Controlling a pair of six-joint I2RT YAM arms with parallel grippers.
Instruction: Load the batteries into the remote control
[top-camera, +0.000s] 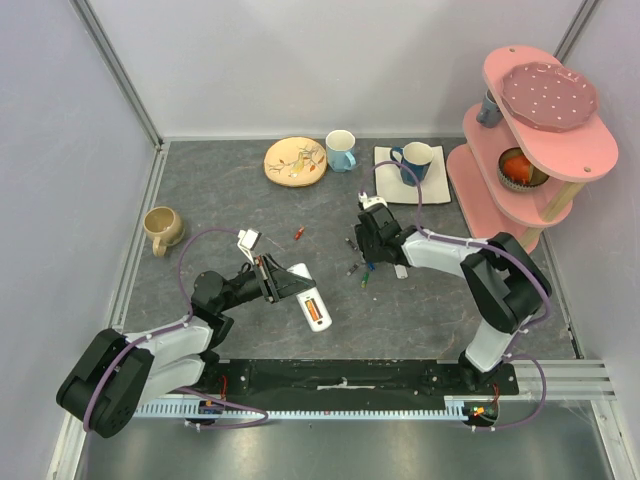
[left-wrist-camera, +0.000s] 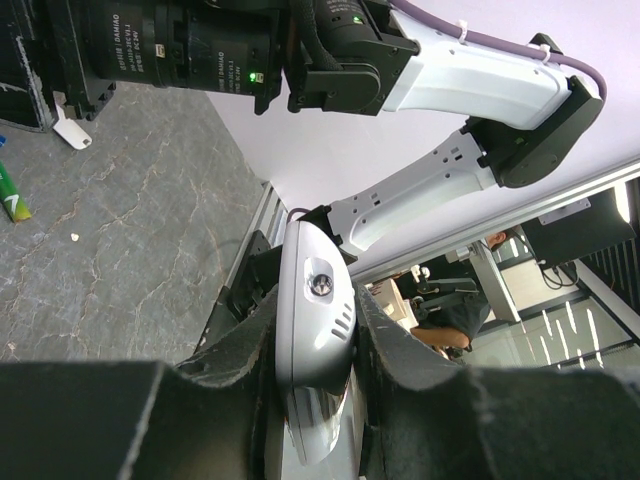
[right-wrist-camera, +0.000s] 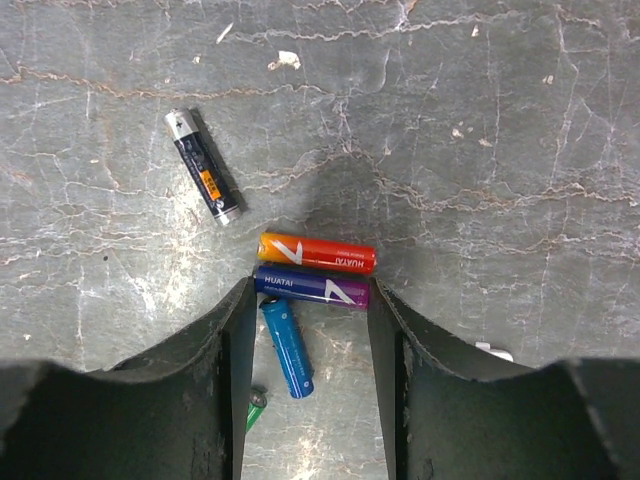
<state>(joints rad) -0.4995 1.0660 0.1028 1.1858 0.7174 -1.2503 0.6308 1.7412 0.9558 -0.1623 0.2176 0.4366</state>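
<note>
Purple battery (right-wrist-camera: 312, 288) is held crosswise in the right claw (right-wrist-camera: 310, 312), gripped by both its ends, while the left claw (left-wrist-camera: 315, 318) clamps the remote control (left-wrist-camera: 310, 275).

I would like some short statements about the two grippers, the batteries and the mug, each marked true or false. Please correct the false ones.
1. The left gripper has its fingers shut on the slim white remote control. True.
2. The right gripper holds the orange battery. False: its fingers are closed on the purple battery, and the orange battery lies free on the grey marbled table.
3. The black battery with a silver cap lies apart from the orange battery. True.
4. The tan ceramic mug stands on the pink shelf. False: it stands on the grey marbled table, near its left edge.
</note>
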